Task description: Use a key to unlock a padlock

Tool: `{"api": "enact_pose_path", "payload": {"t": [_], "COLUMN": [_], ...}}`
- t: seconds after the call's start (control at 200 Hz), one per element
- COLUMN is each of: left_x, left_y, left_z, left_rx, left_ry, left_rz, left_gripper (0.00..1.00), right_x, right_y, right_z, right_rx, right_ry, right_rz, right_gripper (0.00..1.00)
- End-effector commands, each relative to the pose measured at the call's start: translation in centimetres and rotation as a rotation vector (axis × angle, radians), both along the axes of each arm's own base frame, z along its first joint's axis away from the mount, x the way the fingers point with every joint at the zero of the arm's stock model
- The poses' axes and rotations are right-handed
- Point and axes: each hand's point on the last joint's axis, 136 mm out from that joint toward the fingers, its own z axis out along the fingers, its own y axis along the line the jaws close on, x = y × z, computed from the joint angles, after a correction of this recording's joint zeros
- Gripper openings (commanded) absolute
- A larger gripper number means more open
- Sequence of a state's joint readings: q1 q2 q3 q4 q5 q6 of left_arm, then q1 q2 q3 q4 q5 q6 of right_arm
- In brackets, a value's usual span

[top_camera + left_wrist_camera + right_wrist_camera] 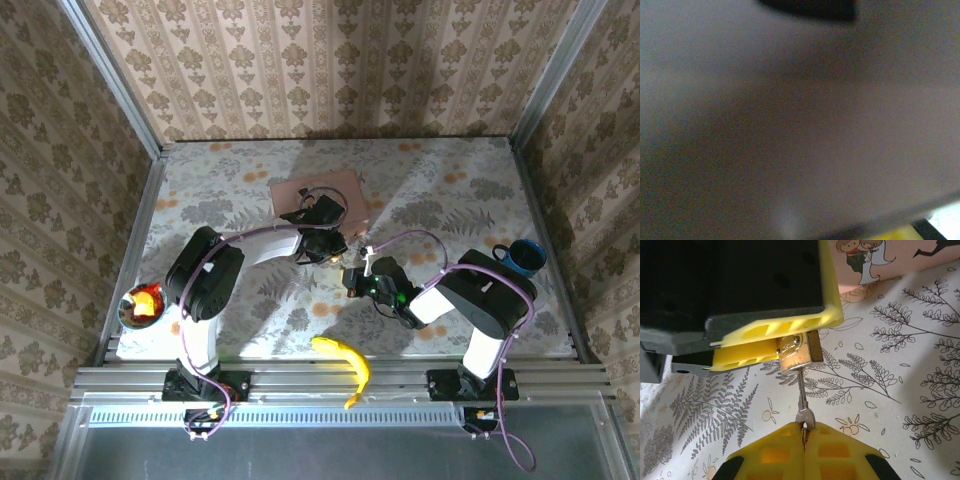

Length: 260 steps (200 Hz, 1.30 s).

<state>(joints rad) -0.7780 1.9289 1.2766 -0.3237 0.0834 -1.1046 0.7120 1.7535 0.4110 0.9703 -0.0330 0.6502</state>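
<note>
Closest in, the right hand (804,434) pinches its yellow fingers shut on the key (802,407), whose blade sits in the brass padlock (796,354). The left hand (325,248) grips the padlock over the leaf-printed worktop (890,390), near a pink cartoon tin (890,262).

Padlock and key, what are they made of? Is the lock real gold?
The padlock looks like brass rather than gold, though a picture cannot prove it: it is yellow metal, shiny, with bright glints. The key looks like steel or a similar metal: thin, silvery-grey, glinting at its head.
</note>
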Motion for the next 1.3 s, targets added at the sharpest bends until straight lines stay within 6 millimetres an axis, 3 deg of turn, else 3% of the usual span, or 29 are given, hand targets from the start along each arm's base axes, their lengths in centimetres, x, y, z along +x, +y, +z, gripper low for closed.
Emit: {"api": "enact_pose_path", "payload": {"t": [0.0, 0.45, 1.295], "left_x": [0.4, 0.4, 0.7], "left_y": [-0.7, -1.0, -0.6], "left_z": [1.0, 1.3, 1.0], "left_rx": [-0.063, -0.083, -0.094], "left_ry": [-0.008, -0.002, 0.000], "left_rz": [0.020, 0.012, 0.038], "left_gripper": [0.00, 0.00, 0.00], "right_x": [0.3, 0.9, -0.3], "right_y": [0.1, 0.1, -1.1], "right_z": [1.9, 1.1, -1.1], "right_rx": [0.022, 0.019, -0.023], "right_ry": [-0.076, -0.061, -0.038], "right_rz": [-0.002, -0.025, -0.022], "right_gripper": [0.00, 0.00, 0.00]}}
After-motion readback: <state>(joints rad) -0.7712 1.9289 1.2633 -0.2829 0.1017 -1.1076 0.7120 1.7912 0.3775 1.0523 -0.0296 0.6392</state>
